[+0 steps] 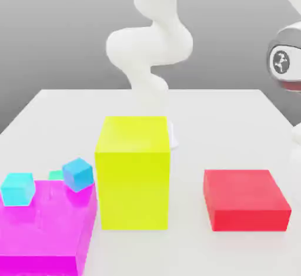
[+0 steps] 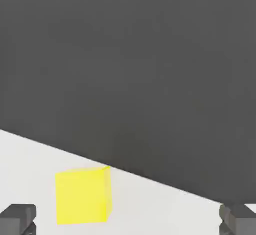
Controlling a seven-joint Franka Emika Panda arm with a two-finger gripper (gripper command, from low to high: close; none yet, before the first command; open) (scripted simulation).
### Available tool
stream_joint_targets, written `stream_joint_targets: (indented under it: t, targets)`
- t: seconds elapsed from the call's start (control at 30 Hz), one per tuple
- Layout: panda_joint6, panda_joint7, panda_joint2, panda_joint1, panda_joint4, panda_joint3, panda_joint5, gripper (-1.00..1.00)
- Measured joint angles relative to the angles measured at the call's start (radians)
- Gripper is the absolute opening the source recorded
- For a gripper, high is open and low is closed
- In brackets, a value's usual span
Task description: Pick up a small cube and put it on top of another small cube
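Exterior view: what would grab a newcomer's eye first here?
The tall yellow block at the table's centre dominates. At the exterior view's left, a magenta slab carries a cyan cube and a blue cube, the blue one tilted. A low red block lies at the right, with the white arm rising behind.

Counter (image 1: 235, 113): bare white surface across the upper and right parts of the exterior view.

Yellow block (image 1: 134, 172): tall, centre of frame; the highest obstacle.

Red block (image 1: 246, 199): low, lower right, well apart from the yellow block; open lane between them.

Magenta slab (image 1: 44, 234): low, lower left, just beside the yellow block; narrow gap only.

Cyan cube (image 1: 18, 188), blue cube (image 1: 78, 174): on the slab, apart from each other.

Fingers (image 2: 17, 219): spread wide in the hand view, a yellow cube on the counter between them.
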Motion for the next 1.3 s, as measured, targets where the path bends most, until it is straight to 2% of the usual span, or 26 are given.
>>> stream_joint_targets:
  t: [0.13,0.23,0.27,0.47,0.63,1.1,1.3]
  targets:
    - [0.026,0.055,0.142,0.069,0.037,-0.014,-0.058,0.00]
    - [0.096,0.073,0.251,0.091,0.063,-0.031,-0.082,0.00]
    - [0.116,0.076,0.278,0.095,0.069,-0.036,-0.086,-1.00]
    - [0.127,0.075,0.292,0.098,0.072,-0.038,-0.084,-1.00]
    - [0.030,0.047,0.157,0.074,0.036,-0.030,-0.064,-1.00]
    - [-0.047,-0.382,-0.257,-0.286,-0.267,-0.274,-0.048,-1.00]
    - [-0.084,-0.715,-0.448,-0.627,-0.434,-0.452,-0.014,-1.00]
